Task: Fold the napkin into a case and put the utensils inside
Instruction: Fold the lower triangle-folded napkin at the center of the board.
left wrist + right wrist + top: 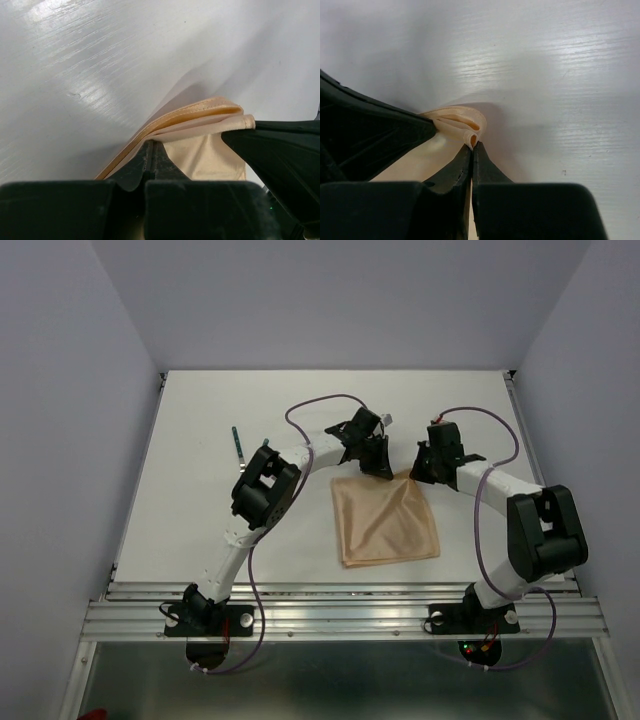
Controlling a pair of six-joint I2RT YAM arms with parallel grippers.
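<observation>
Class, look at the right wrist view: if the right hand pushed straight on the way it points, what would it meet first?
The napkin, whose folded edge the right hand pinches; right behind it, probably, the white table. The left hand sits beside that line, not in it.

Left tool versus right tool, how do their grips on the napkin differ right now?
The left tool pinches the far edge of the napkin just inside the corner; the right tool pinches the far right corner itself. The left tool's bite shows flat layers, the right tool's a curled fold. Both are shut on the napkin, side by side.
</observation>
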